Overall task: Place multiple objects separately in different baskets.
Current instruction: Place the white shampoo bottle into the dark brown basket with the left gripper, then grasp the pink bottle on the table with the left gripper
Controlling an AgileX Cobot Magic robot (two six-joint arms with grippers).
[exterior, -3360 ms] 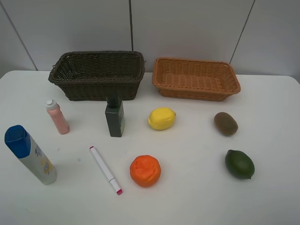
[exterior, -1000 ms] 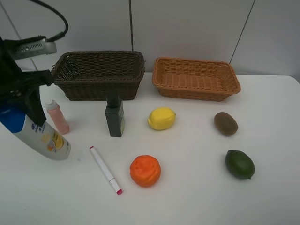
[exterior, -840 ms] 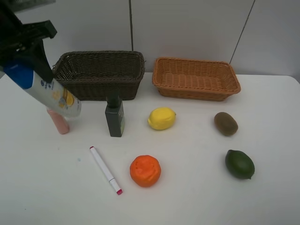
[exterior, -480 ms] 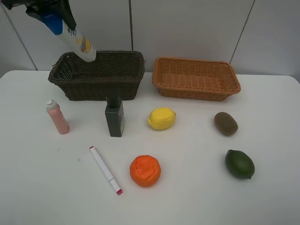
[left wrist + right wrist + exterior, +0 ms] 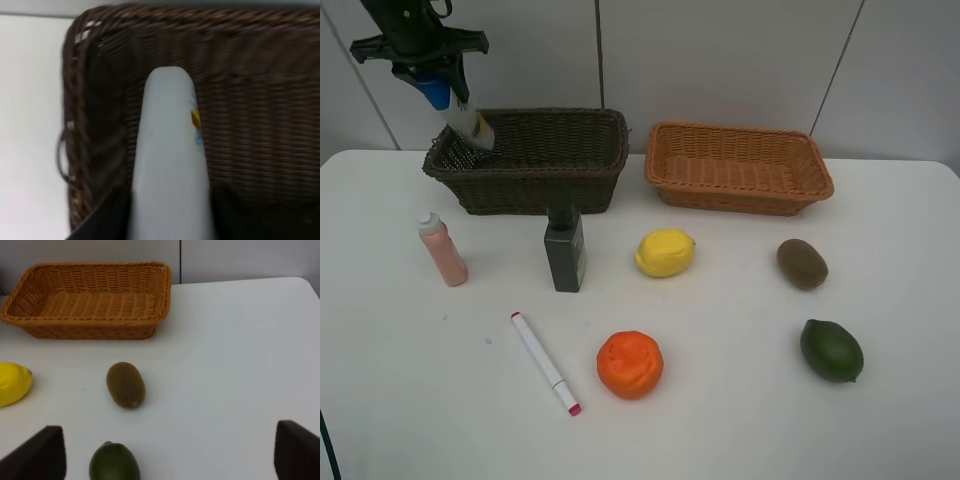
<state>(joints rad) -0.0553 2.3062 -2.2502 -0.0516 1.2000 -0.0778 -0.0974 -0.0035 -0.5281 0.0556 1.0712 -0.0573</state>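
Aloft, left pincer [image 5: 434, 80] clamped on blue-capped cream spray bottle [image 5: 470, 127], tilted cap-up over dark brown basket's [image 5: 510, 190] end, right pincer [image 5: 170, 455] spread open.

Bright, even, diffuse light on the white table [image 5: 740, 420]; shadows soft and short. Left wrist view: blue-capped cream spray bottle [image 5: 170, 165], centre to 6 o'clock, blurred.

spray bottle [image 5: 468, 125] over left end of deep basket [image 5: 535, 192], maybe partly inside; shallow basket [image 5: 740, 198] to its right; lemon [image 5: 665, 252], kiwi [image 5: 802, 264] before that on counter [image 5: 720, 410].
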